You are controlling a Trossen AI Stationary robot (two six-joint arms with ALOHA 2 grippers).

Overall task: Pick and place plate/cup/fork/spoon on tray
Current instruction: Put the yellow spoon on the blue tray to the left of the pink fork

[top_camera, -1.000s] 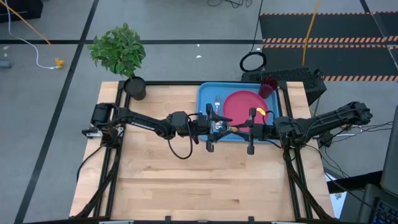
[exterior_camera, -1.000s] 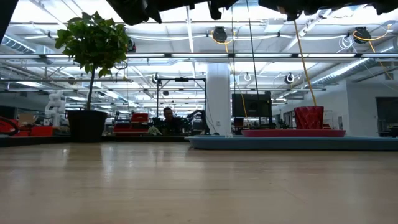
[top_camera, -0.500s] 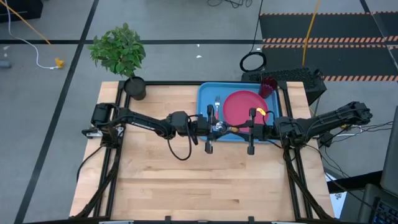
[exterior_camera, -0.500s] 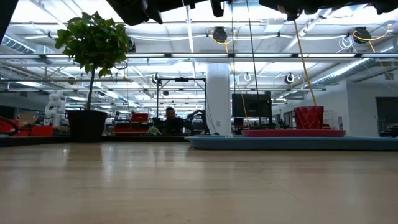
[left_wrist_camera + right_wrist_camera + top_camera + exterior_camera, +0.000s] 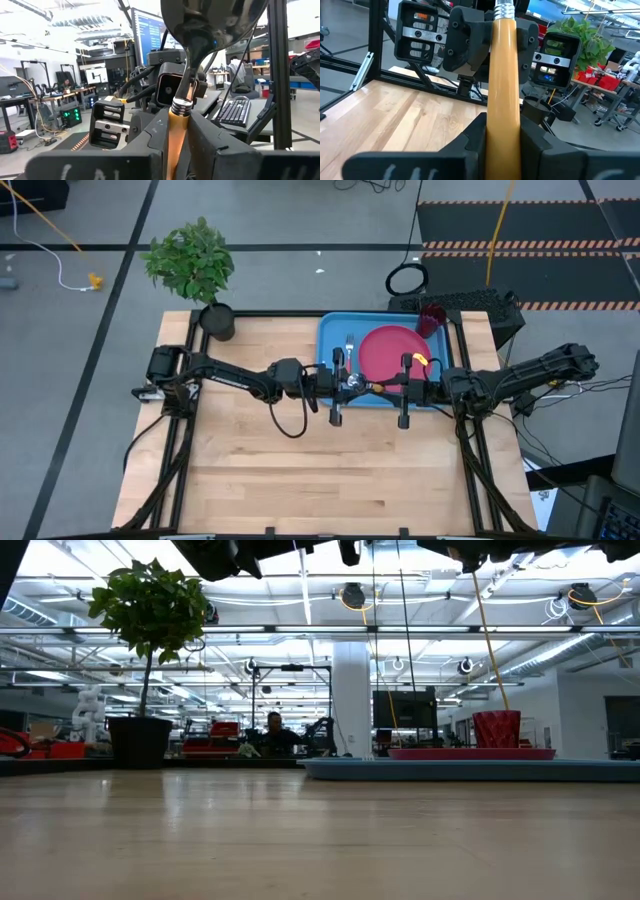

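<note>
no text, label or sign is legible anywhere.

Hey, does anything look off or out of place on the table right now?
Only the spoon: it hangs in the air between the left gripper and right gripper, both shut on it, above the tray.

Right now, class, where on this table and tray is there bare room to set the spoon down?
Free: the wooden table in front of both arms, and left of the tray beside the plant pot. Crowded: the tray, holding plate, fork, cup.
</note>
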